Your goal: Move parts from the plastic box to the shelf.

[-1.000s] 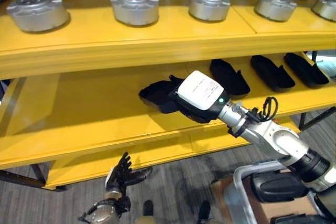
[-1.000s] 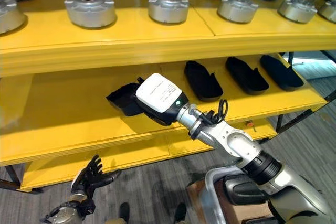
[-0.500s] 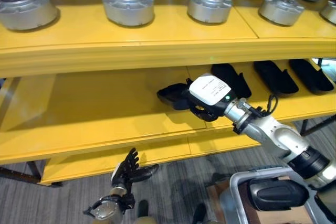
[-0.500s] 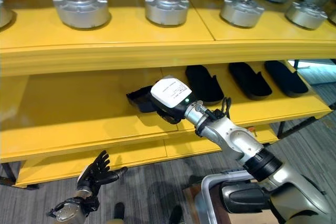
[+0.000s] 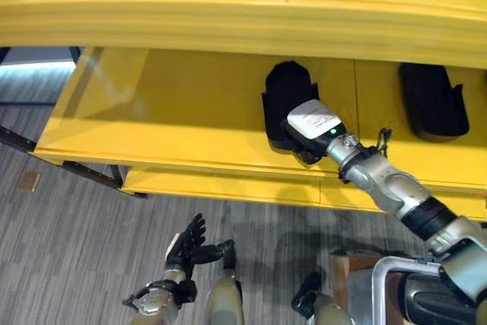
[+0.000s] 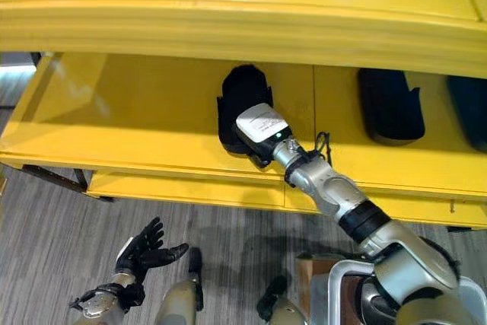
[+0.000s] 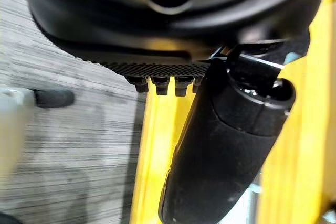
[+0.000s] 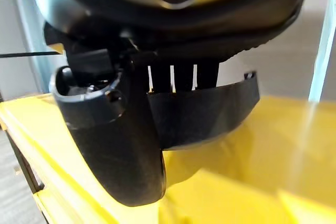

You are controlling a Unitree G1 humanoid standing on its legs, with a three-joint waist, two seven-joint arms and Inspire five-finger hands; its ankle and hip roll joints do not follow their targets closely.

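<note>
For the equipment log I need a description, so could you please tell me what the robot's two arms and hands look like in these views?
The right arm is silver-grey metal in rounded segments with black bands at the joints. Its wrist carries a white rectangular block with grey print and a small green light. The right hand is dark, with a broad, smooth thumb. The left hand is black, on a short silver-grey wrist.

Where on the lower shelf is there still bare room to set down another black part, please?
The widest bare patch is the lower shelf left of the black part under the right hand. A narrower gap lies between it and the next black part; rightward is crowded.
</note>
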